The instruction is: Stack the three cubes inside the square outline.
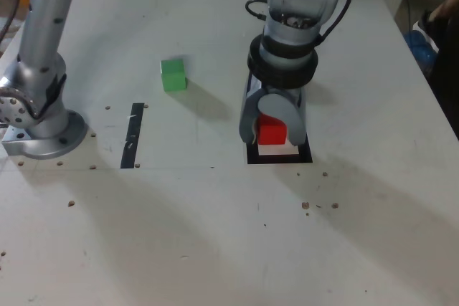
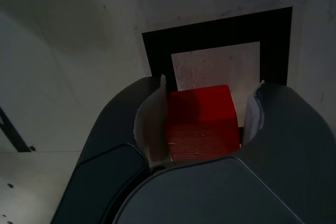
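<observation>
My gripper [image 1: 272, 136] points down over the square outline [image 1: 280, 157], a thick black frame with a white centre near the middle of the table. Its jaws are shut on the red cube [image 1: 272, 131], which sits low over the white centre. In the wrist view the red cube [image 2: 202, 124] fills the space between the white pads [image 2: 152, 124] of the gripper [image 2: 208, 106], with the square outline [image 2: 157, 51] just beyond it. The green cube [image 1: 173, 75] lies alone towards the exterior view's left. The yellow cube is out of view.
A second arm's metal base [image 1: 39, 130] stands at the exterior view's left edge. A thin black tape strip [image 1: 133, 135] lies beside it. Small screw holes dot the white table [image 1: 215, 234]. A dark object [image 1: 445, 41] shows past the right edge.
</observation>
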Controlling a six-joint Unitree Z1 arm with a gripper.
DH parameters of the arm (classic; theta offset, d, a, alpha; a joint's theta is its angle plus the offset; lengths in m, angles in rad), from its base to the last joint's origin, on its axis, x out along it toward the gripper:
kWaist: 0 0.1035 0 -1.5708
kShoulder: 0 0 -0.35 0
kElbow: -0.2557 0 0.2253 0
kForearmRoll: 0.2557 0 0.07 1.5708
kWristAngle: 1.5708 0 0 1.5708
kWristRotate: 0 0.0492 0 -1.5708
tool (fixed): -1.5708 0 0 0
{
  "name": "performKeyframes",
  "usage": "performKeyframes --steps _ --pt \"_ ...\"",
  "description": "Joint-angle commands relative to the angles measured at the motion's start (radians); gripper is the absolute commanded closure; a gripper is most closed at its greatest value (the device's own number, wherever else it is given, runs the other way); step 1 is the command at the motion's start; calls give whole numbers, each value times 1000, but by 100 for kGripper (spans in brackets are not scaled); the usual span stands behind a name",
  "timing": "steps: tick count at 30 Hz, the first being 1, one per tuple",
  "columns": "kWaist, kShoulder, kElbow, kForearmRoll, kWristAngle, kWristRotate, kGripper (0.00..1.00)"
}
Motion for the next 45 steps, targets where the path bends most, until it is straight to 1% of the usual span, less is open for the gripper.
performKeyframes --steps 1,6,10,14,20,23,27,32,33,35,39,41,43,45 --pt "4 7 11 -15 -6 -7 67" --pt "7 8 25 -33 -9 -12 66" --pt "8 8 28 -40 -9 -14 61" --pt "9 7 29 -42 -8 -14 49" --pt "9 1 27 -34 -7 -14 20" --pt "9 -13 25 -26 -11 -14 9" --pt "9 -48 29 -11 -15 -15 1" --pt "9 -97 26 40 -15 -17 1" --pt "9 -107 20 55 -10 -17 1" --pt "11 -127 -8 99 20 -16 1" --pt "44 -151 -83 201 100 7 1" --pt "84 -151 -113 238 130 36 1" --pt "138 -145 -129 255 145 74 1" --pt "198 -134 -139 259 153 114 1"
